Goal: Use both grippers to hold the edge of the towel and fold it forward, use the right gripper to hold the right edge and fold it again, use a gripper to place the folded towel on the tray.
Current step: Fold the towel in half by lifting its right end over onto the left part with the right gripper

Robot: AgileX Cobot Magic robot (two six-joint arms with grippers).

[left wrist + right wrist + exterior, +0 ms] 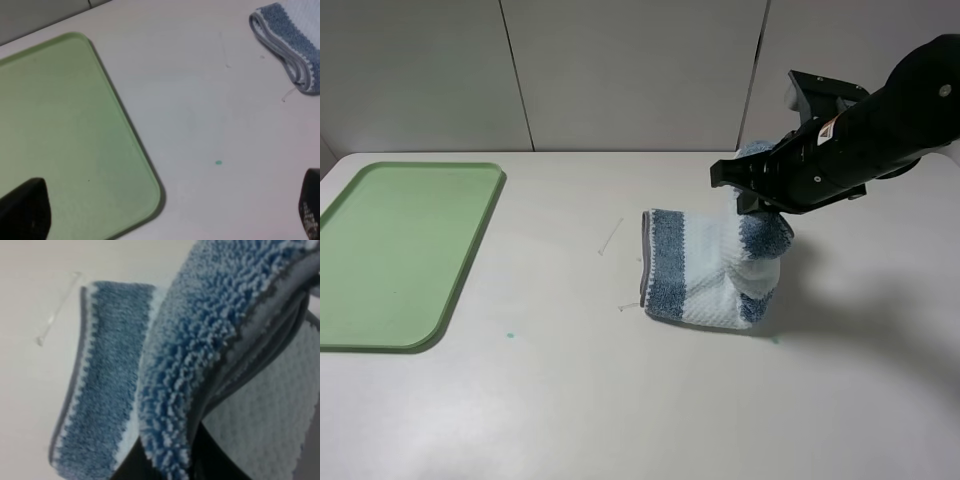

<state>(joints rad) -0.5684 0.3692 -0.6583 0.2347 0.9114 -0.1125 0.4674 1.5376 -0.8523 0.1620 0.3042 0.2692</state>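
Observation:
The striped white and dusty-blue towel point(695, 270) lies folded right of the table's middle, its grey hem point(643, 260) along the left side. My right gripper point(760, 195) is shut on the towel's right edge and holds that part lifted above the rest. In the right wrist view the raised blue pile point(200, 340) runs across the middle and upper right, with a dark finger point(160, 465) on each side of it at the bottom. The pale-green tray point(400, 250) lies empty at the far left. My left gripper point(165, 215) is open and empty above the tray's corner point(145, 200). The towel's end point(290, 40) is far from it.
A small teal speck point(509, 336) marks the white table between tray and towel. A thin pale thread or scratch point(611, 237) lies left of the towel. Grey wall panels stand behind the table's far edge.

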